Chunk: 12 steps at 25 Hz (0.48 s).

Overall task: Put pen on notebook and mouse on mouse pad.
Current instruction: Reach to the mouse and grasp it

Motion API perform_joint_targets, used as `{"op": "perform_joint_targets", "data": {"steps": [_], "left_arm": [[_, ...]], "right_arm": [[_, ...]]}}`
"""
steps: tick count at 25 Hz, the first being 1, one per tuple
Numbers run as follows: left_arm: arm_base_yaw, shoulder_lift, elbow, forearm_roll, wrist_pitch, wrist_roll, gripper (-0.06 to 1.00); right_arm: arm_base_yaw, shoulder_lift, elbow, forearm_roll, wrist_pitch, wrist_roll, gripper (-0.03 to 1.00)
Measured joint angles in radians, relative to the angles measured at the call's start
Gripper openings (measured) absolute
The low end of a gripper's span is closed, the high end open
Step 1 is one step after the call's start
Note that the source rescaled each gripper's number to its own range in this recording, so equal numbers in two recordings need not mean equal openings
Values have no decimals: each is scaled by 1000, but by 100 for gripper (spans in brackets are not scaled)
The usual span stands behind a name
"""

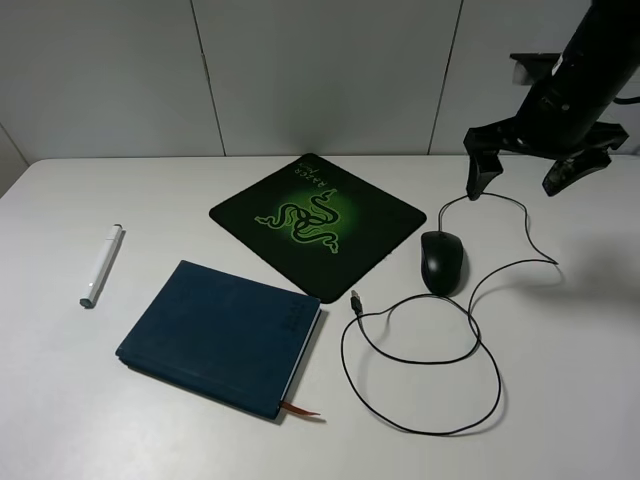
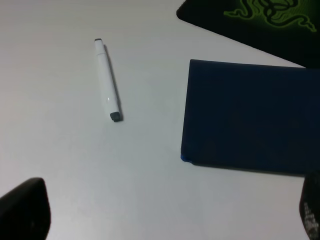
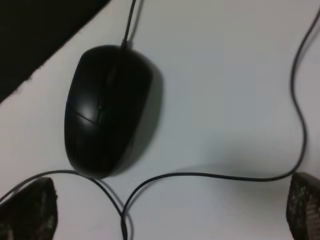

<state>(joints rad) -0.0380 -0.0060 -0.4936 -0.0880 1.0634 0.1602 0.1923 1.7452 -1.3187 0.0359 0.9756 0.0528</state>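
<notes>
Toward the right edge of the table (image 1: 560, 400), the right gripper (image 1: 516, 185) hangs in the air with its fingers spread wide, holding nothing. The mouse (image 1: 442, 261) lies below it on the bare tabletop, just beside the mouse pad (image 1: 380, 225) but not on it. The pad sits near the middle of the back edge.

The mouse looks light, hard and glossy, so I'd expect it to be slippery. The sensible hold is across its two flanks at the waist, not over the rounded hump. Its thin cable (image 3: 225, 176) loops loosely toward the front edge. It should trail along limply, though it may tug a little.

Near the left edge lies the pen (image 1: 101, 265), well apart from the notebook (image 1: 218, 335), which rests flat closer to the front edge. The pen seems slim, stiff and very light, and it is likely to roll if nudged, so a pinch across the middle of the barrel would suit it. The left gripper (image 2: 167, 212) shows only in its own wrist view, where its dark fingertips stand far apart and empty above the table between pen and notebook.
</notes>
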Motion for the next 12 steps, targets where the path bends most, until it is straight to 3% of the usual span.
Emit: {"op": "perform_joint_targets", "data": {"steps": [12], "left_arm": [[0,0,0,0,0,0,100]], "right_arm": [[112,127,-2,9,-23,25,100]]}}
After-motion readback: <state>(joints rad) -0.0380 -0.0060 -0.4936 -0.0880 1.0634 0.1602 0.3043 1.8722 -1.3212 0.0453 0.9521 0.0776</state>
